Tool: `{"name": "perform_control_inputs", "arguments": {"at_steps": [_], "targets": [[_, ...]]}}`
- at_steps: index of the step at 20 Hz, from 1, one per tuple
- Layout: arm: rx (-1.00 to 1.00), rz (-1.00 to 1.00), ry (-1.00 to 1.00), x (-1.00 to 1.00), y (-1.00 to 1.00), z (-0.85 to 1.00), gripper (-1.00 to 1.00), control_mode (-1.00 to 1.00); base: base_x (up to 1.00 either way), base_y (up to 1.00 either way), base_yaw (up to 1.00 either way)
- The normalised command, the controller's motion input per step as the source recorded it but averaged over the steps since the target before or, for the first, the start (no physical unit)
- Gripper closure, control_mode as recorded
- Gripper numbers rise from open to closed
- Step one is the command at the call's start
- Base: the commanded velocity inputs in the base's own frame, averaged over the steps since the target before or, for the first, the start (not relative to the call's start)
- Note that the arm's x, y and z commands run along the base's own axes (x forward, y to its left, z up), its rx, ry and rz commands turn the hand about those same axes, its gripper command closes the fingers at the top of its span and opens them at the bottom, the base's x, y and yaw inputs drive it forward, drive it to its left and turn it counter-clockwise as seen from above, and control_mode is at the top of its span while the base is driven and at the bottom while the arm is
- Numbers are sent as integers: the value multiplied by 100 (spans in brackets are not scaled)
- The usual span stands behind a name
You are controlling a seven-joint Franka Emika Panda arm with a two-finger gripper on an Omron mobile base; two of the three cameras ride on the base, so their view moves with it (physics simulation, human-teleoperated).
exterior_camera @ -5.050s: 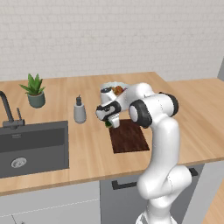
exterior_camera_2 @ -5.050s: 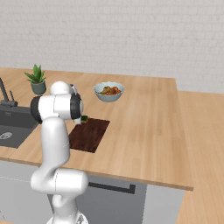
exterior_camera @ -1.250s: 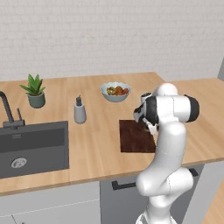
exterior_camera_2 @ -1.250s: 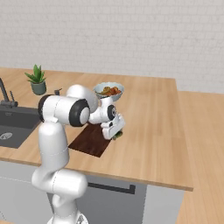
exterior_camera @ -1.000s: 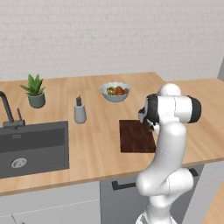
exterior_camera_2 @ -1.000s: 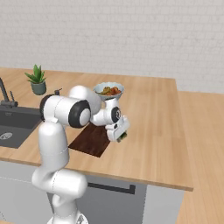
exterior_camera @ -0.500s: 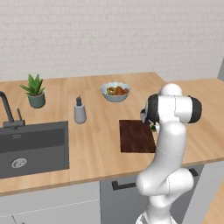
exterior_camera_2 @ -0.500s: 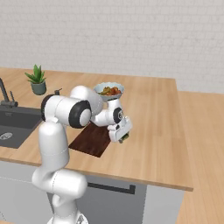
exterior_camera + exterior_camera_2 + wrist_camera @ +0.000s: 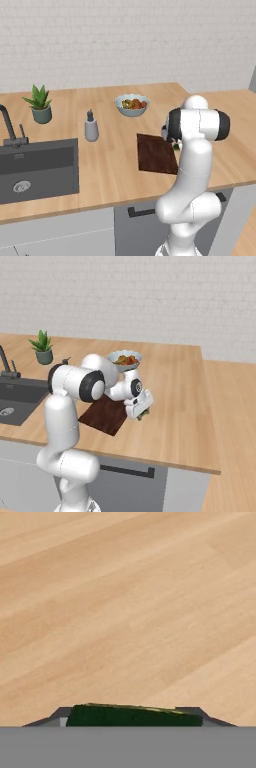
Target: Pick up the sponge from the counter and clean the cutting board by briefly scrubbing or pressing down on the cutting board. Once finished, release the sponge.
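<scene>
The left base view looks forward and down from behind the arm's left side, and the right base view does the same from behind its right. Both share the counter (image 9: 110,165), sink (image 9: 37,167), cutting board (image 9: 105,415) and fruit bowl (image 9: 132,105). The hand view sits very close above bare counter planks, looking along the hand (image 9: 132,716).

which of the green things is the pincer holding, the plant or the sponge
The sponge: a flat dark green block clamped in the pincer, over the counter just past the cutting board. The potted plant stands far off near the sink.
</scene>
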Motion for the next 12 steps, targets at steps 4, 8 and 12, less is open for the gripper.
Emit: {"name": "perform_control_inputs", "arguments": {"at_steps": [4,8,12], "targets": [[-2,-3,0,-100,-65,-70,100,-100,0,0,0],[0,-2,0,-100,-72,-63,100,-100,0,0,0],[14,-2,-13,-100,-13,45,100,-100,0,0,0]]}}
